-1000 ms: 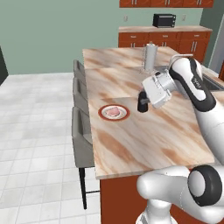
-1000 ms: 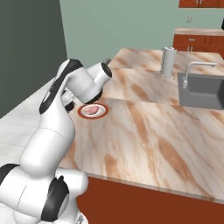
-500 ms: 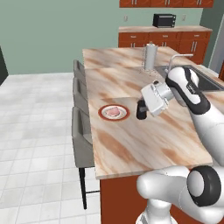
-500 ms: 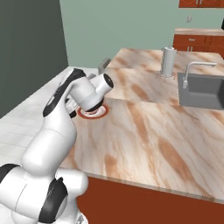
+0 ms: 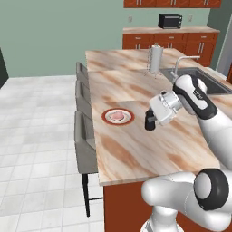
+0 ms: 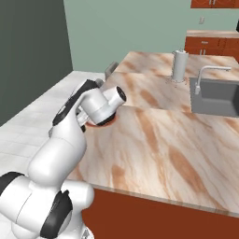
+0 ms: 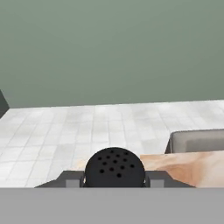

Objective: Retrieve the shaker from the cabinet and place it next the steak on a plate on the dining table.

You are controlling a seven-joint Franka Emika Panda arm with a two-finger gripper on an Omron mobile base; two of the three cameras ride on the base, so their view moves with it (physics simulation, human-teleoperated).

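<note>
A white robot arm reaches over a long marbled worktop (image 5: 136, 149) in a rendered kitchen. In the left base view, its fingers (image 5: 150, 121) pinch a small black shaker (image 5: 150, 122), held upright in the air, well above the worktop. The shaker appears just to the right of a round plate (image 5: 108, 120) with a red-brown rim, apart from it. A pink steak (image 5: 117, 116) lies on the plate's white centre.

The right base view looks from the other side. Here the arm's white wrist covers the shaker and most of the plate, so just a sliver of red-brown rim (image 6: 106, 123) shows beneath it. This view shows the worktop's far end more plainly: a tall silver canister (image 6: 179, 66) stands near a grey sink (image 6: 215, 99) with a curved tap (image 6: 209, 74).

The hand view looks along the fingers. The shaker's domed black top (image 7: 114, 169), dotted with small holes, sits squarely between two grey fingers (image 7: 71, 180), one pressed at each side. Beyond it lie pale floor tiles, a grey-green wall, and the back of a grey chair (image 7: 197, 140) at the worktop's edge. In the left base view, three such chairs (image 5: 84, 145) line the worktop's left side.
</note>
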